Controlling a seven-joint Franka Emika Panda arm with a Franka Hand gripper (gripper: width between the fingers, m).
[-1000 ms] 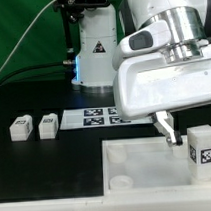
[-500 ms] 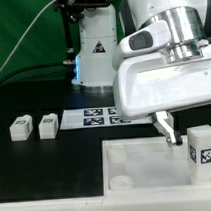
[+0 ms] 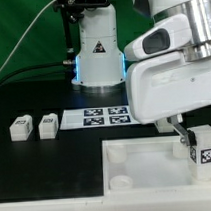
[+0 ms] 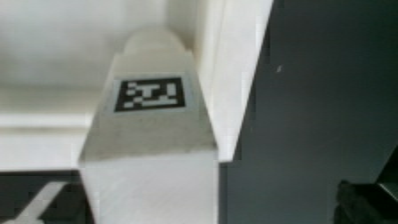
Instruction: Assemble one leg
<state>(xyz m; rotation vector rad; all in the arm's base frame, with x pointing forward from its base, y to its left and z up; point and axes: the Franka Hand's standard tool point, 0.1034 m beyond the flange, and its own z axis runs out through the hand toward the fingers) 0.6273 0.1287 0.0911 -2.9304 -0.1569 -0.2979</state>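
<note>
On the exterior view's left, two spare legs (image 3: 19, 126) lie on the black table (image 3: 36, 147) next to the marker board (image 3: 94, 117), and nothing has been done with them yet. Further right is the big white panel (image 3: 147, 166), and the leg (image 3: 204, 148) stands upright on its corner, so I think this leg is nearly in but may need a push or a twist. The gripper (image 3: 183, 137) hangs just beside that leg, and I cannot tell if its fingers are apart or squeezing it.
</note>
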